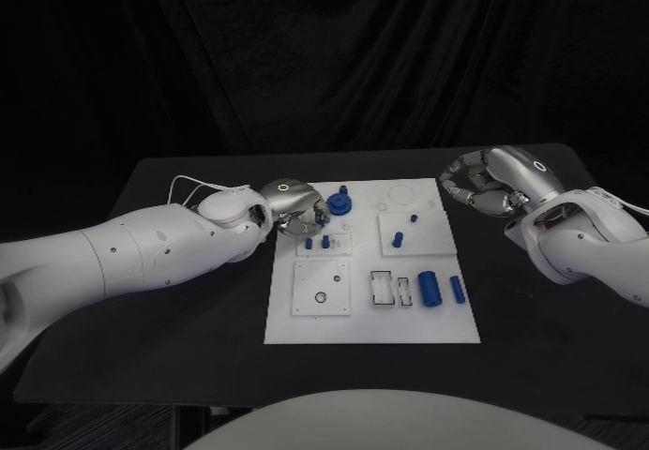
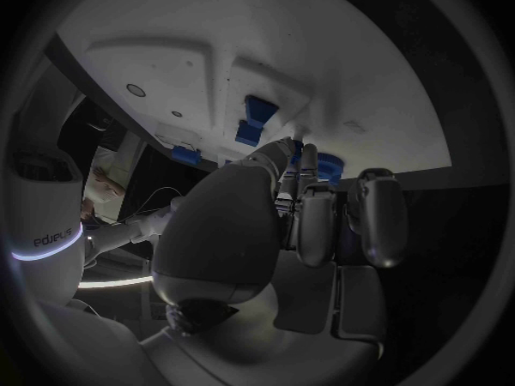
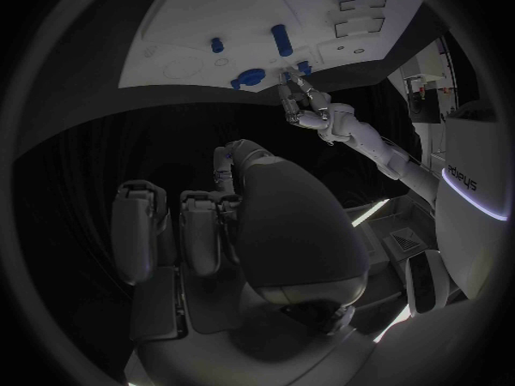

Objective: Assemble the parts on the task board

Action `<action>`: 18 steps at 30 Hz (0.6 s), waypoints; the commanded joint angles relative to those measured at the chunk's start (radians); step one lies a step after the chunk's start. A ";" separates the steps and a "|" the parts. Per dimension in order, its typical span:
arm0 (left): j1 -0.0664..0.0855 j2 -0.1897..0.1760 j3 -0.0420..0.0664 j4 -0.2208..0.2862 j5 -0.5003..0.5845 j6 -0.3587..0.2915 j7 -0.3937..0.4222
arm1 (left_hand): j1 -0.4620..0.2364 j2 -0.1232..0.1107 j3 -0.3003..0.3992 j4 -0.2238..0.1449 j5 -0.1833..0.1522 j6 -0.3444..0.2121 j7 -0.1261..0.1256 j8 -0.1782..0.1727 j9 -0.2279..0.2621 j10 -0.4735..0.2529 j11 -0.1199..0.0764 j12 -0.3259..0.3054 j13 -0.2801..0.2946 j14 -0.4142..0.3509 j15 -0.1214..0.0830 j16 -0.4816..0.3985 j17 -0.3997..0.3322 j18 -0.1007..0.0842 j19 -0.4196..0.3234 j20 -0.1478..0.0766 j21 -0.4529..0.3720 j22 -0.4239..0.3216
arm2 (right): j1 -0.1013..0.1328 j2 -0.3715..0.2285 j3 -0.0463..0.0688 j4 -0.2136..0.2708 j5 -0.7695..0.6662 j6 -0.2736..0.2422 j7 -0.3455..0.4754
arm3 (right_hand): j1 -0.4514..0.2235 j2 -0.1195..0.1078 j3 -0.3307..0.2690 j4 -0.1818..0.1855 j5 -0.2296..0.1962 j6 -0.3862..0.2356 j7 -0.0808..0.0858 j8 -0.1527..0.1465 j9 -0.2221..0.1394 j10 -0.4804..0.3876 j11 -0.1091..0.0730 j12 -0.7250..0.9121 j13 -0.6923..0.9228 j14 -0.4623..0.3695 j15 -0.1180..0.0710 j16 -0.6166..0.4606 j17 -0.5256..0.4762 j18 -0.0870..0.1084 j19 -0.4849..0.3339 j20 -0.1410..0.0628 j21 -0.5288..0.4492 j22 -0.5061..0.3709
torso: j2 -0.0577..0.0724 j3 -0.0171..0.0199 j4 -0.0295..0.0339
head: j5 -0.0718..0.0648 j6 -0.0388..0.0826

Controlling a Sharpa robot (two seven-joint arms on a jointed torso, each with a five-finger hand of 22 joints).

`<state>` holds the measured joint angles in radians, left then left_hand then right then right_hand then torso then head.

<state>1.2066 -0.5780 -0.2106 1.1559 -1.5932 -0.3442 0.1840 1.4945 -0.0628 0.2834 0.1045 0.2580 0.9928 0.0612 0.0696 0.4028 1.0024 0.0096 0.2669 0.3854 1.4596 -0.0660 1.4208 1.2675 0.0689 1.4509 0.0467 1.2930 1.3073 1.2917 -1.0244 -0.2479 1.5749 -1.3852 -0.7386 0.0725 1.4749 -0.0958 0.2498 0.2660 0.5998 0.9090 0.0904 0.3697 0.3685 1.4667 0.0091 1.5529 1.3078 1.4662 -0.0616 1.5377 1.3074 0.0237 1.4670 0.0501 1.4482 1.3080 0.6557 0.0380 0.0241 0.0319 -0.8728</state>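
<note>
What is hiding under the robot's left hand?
The left hand hangs over the far left corner of the white task board, beside a blue part. Its fingers cover the board beneath, so anything there can't be seen.

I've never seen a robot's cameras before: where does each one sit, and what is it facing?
Head view: on the head, looking down at the task board; both arms show.
Left wrist view: behind the left hand, facing the board's blue parts.
Right wrist view: behind the right hand, facing the board.
All share the board.
</note>
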 commanded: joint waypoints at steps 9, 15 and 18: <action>-0.008 0.005 0.000 -0.004 0.000 0.033 -0.017 | -0.015 -0.017 0.016 -0.002 -0.029 -0.091 -0.029 -0.009 -0.026 -0.032 0.019 -0.035 -0.005 -0.033 0.015 -0.027 -0.037 0.002 -0.028 0.010 -0.041 0.168 | -0.002 0.001 0.001 -0.001 -0.002 0.007 -0.010 | -0.005 -0.004 0.006 -0.003 0.003 0.005 -0.001 0.004 -0.002 0.084 0.001 -0.002 0.239 0.095 0.006 -0.004 0.227 0.008 0.043 0.004 -0.006 0.220 | 0.001 0.0000 -0.0009 | -0.002 0.000; -0.011 -0.001 0.000 -0.004 0.000 0.019 -0.030 | -0.026 -0.034 0.017 -0.003 -0.052 -0.164 -0.060 -0.009 -0.049 -0.078 0.033 -0.057 -0.001 -0.045 0.027 -0.035 -0.051 0.006 -0.041 0.021 -0.066 0.162 | -0.002 0.000 0.001 -0.002 -0.002 0.008 -0.010 | -0.005 -0.004 0.006 -0.003 0.003 0.005 -0.001 0.004 -0.002 0.084 0.001 -0.002 0.239 0.095 0.006 -0.004 0.227 0.008 0.043 0.004 -0.006 0.220 | 0.000 0.0001 -0.0006 | 0.000 0.000; -0.012 -0.005 0.000 -0.002 -0.003 -0.013 -0.038 | -0.032 -0.042 0.011 -0.005 -0.056 -0.203 -0.078 -0.008 -0.061 -0.106 0.039 -0.057 0.009 -0.047 0.031 -0.033 -0.050 0.008 -0.044 0.026 -0.074 0.160 | -0.003 -0.001 0.001 -0.001 -0.002 0.007 -0.010 | -0.005 -0.004 0.006 -0.004 0.003 0.004 -0.001 0.003 -0.002 0.083 0.001 -0.003 0.238 0.095 0.006 -0.004 0.227 0.008 0.043 0.004 -0.006 0.220 | 0.000 0.0001 -0.0001 | -0.002 0.000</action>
<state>1.1969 -0.5824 -0.2117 1.1514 -1.5938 -0.3295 0.1596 1.4629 -0.0943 0.2945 0.1047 0.2079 0.7973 -0.0132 0.0656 0.3449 0.9016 0.0471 0.2118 0.3925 1.4181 -0.0388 1.3900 1.2179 0.0689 1.4115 0.0717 1.2220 1.3073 1.2913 -1.0238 -0.2479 1.5730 -1.3852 -0.7346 0.0717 1.4749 -0.0958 0.2527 0.2632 0.5997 0.9089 0.0905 0.3697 0.3676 1.4667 0.0091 1.5529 1.3076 1.4662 -0.0616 1.5377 1.3073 0.0237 1.4670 0.0501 1.4478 1.3078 0.6559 0.0380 0.0234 0.0307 -0.8728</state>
